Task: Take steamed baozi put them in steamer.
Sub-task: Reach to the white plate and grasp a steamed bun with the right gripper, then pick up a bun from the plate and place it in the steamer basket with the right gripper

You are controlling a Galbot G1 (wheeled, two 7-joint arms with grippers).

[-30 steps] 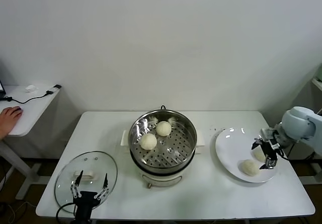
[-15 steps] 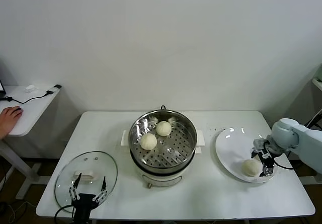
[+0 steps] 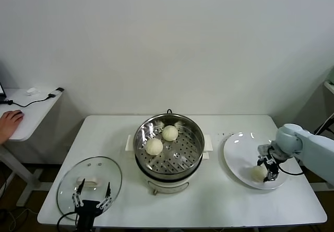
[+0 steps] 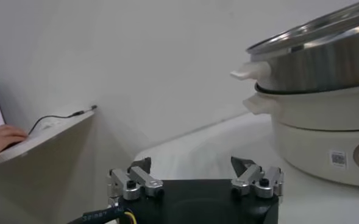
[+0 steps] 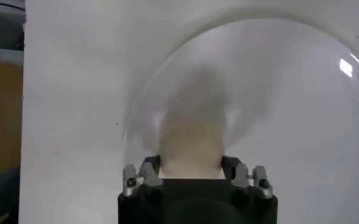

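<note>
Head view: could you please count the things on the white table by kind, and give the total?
Steamed baozi: 4, two in the steamer, two on the plate, one between the right gripper fingers.
Steamer: 1
White plate: 1
Glass lid: 1
Total: 7

Pale grey-white right arm (image 3: 308,144) (rounded casing), black metal-tipped left gripper (image 4: 194,175)
</note>
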